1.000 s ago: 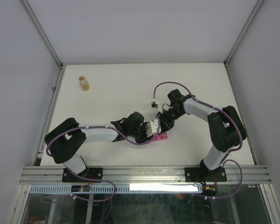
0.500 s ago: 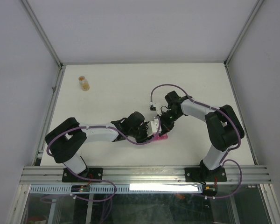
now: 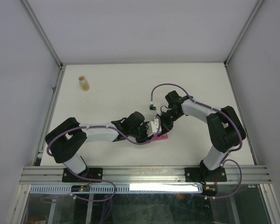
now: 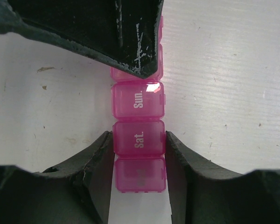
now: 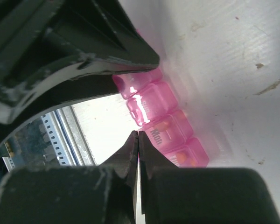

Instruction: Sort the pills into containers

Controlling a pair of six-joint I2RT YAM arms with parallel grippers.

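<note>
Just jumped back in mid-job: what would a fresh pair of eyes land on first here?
The magenta pill strip near the front centre of the table, clamped at its Sat. compartment by the left tool. The right tool, shut, has its tips at the strip's edge by the Mon. lid. Far off at the back left stands a small amber bottle.

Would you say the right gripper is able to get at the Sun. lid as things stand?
Probably yes. The Sun. lid lies bare between the left gripper, clamped on the strip at Sat., and the right gripper, whose shut tips sit beside the next compartment.
</note>
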